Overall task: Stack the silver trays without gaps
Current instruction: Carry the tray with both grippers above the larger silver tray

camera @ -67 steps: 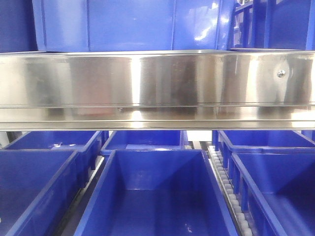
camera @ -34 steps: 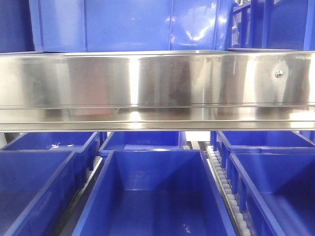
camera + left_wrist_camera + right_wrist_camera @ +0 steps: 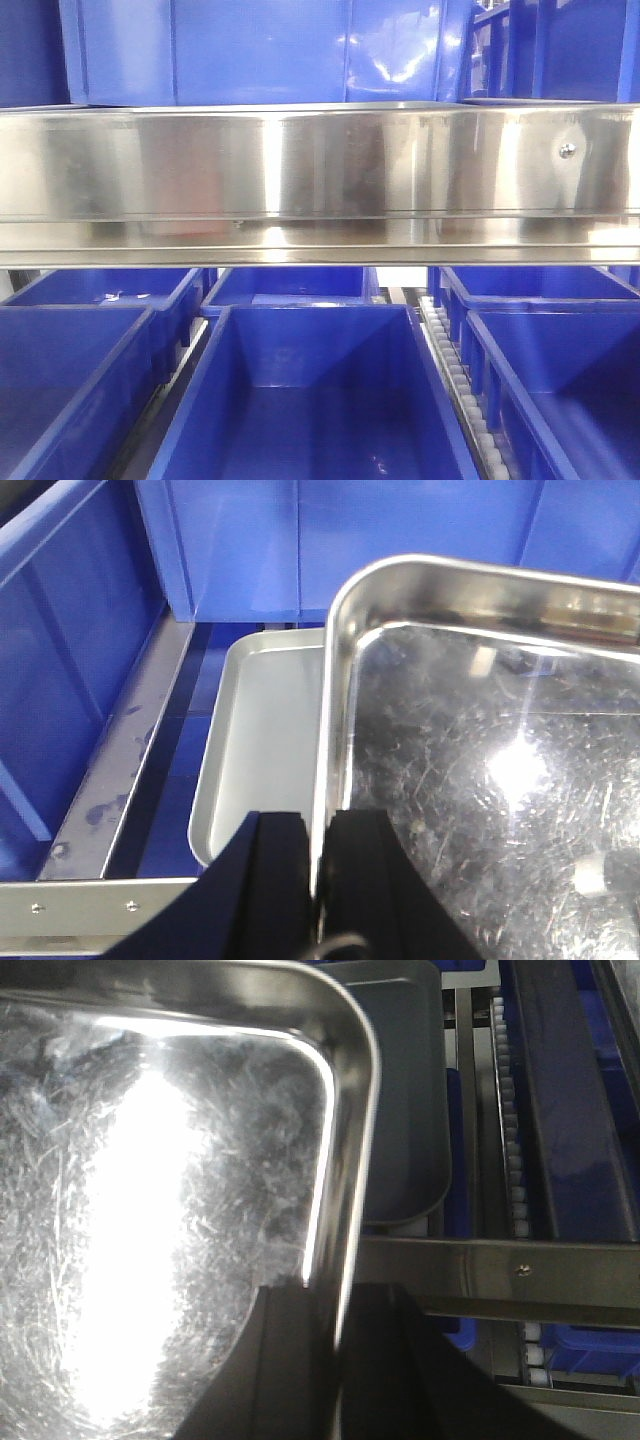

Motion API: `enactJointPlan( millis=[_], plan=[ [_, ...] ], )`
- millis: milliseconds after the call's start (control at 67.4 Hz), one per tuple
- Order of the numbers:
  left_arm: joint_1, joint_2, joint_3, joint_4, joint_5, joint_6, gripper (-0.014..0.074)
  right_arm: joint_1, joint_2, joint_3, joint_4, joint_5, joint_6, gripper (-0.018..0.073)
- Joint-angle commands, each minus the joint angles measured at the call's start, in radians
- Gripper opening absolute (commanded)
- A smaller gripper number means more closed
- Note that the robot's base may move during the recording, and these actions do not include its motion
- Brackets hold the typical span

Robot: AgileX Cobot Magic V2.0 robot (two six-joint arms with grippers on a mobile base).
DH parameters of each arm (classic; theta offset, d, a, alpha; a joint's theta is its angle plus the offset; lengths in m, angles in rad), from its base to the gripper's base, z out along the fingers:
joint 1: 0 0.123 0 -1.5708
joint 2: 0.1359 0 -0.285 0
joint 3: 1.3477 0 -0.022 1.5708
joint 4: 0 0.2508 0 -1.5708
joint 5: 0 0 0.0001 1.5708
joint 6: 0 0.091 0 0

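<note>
A shiny scratched silver tray point(image 3: 470, 740) is held up between my two grippers. My left gripper point(image 3: 320, 845) is shut on its left rim, one finger inside and one outside. My right gripper point(image 3: 335, 1320) is shut on its right rim point(image 3: 345, 1160) in the same way. A second silver tray point(image 3: 265, 730) lies lower down, partly under the held one, offset to the left in the left wrist view; it shows as a dark tray point(image 3: 405, 1110) past the held rim in the right wrist view. Neither tray nor gripper shows in the front view.
A long polished steel shelf rail point(image 3: 320, 185) with a screw point(image 3: 568, 150) crosses the front view. Blue plastic bins point(image 3: 320, 390) stand below and above it. A roller track point(image 3: 515, 1160) and a steel crossbar point(image 3: 490, 1270) lie right of the trays. A blue bin wall point(image 3: 60, 660) is at left.
The front view has barely shifted over the last second; the bins behind the rail stayed in place. No tray or gripper shows there.
</note>
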Motion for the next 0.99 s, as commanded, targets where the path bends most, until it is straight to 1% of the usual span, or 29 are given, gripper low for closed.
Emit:
enactJointPlan(
  millis=[0, 178, 267, 341, 386, 430, 534, 578, 638, 697, 801, 875, 905, 979],
  plan=[
    [-0.005, 0.01, -0.003, 0.004, -0.088, -0.013, -0.0016, 0.012, -0.006, -0.01, -0.001, -0.162, -0.007, -0.0003],
    [-0.005, 0.01, -0.003, -0.012, -0.088, -0.013, -0.0016, 0.012, -0.006, -0.01, -0.001, -0.164, -0.007, -0.0003],
    [0.0, 0.01, -0.003, -0.054, -0.088, -0.004, -0.0016, 0.012, -0.003, -0.019, -0.001, -0.164, -0.007, -0.0003],
    [0.026, 0.01, -0.003, -0.104, -0.098, 0.034, -0.0016, 0.003, 0.009, -0.046, -0.001, -0.164, -0.029, -0.0003],
    [0.056, 0.01, -0.003, -0.136, -0.122, 0.048, -0.0016, -0.008, 0.023, -0.063, -0.001, -0.164, -0.051, -0.0003],
    [0.09, 0.01, -0.003, -0.164, -0.148, 0.071, -0.0016, -0.023, 0.039, -0.091, 0.001, -0.164, -0.069, -0.0003],
    [0.185, 0.01, -0.014, -0.268, -0.218, 0.143, -0.0016, -0.075, 0.083, -0.157, 0.003, -0.166, -0.108, -0.0003],
    [0.236, 0.01, -0.023, -0.321, -0.253, 0.202, -0.0016, -0.107, 0.107, -0.188, 0.01, -0.175, -0.142, -0.0003],
    [0.298, 0.01, -0.03, -0.38, -0.296, 0.255, -0.0016, -0.15, 0.136, -0.224, 0.055, -0.196, -0.183, -0.0003],
    [0.361, 0.01, -0.035, -0.445, -0.353, 0.325, -0.0016, -0.207, 0.167, -0.258, 0.134, -0.232, -0.251, -0.0003],
    [0.485, 0.012, -0.035, -0.581, -0.454, 0.428, -0.0016, -0.298, 0.22, -0.3, 0.223, -0.269, -0.316, -0.0003],
    [0.57, 0.018, -0.035, -0.675, -0.51, 0.511, -0.0016, -0.343, 0.249, -0.311, 0.232, -0.281, -0.316, -0.0003],
    [0.598, 0.021, -0.035, -0.704, -0.528, 0.536, -0.0016, -0.357, 0.259, -0.313, 0.233, -0.284, -0.318, -0.0003],
    [0.657, 0.043, -0.035, -0.772, -0.565, 0.63, -0.0016, -0.38, 0.287, -0.315, 0.24, -0.291, -0.334, -0.0003]
  ],
)
